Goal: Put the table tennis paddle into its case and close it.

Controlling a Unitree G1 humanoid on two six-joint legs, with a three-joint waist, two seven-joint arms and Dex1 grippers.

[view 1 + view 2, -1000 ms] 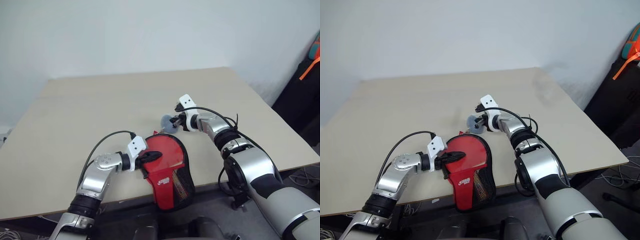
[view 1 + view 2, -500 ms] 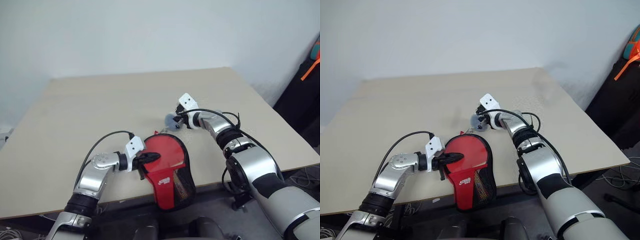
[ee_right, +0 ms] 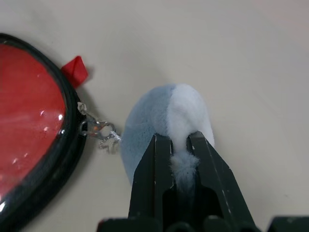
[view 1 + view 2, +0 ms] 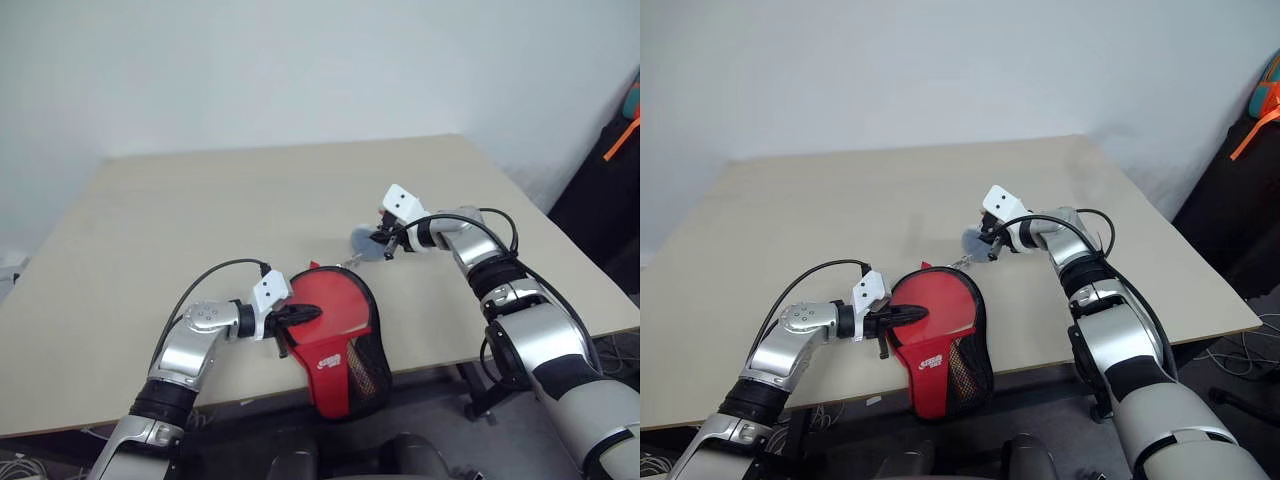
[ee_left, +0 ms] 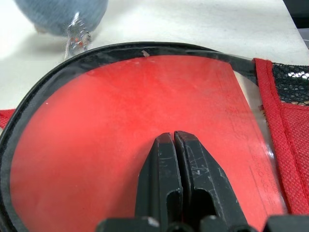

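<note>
The case (image 4: 335,325), red in front with a black mesh lower part, lies at the table's front edge with its lower end hanging over the edge. My left gripper (image 4: 316,312) is shut and its fingertips (image 5: 174,140) press on the case's glossy clear window (image 5: 96,121). A fluffy blue-white pompom (image 3: 159,111) hangs from the case's black zip edging by a small metal chain (image 3: 99,133). My right gripper (image 4: 385,243) is shut on this pompom, beyond the case's rounded top and to its right. The table tennis paddle shows red through the clear window.
The beige table (image 4: 200,200) stretches wide behind the case. Its right edge runs close by my right arm. A dark bag with orange straps (image 4: 620,130) stands off the table at the far right.
My right gripper has moved to the right with the pompom and its wrist has rolled. The left gripper stays put on the case.
</note>
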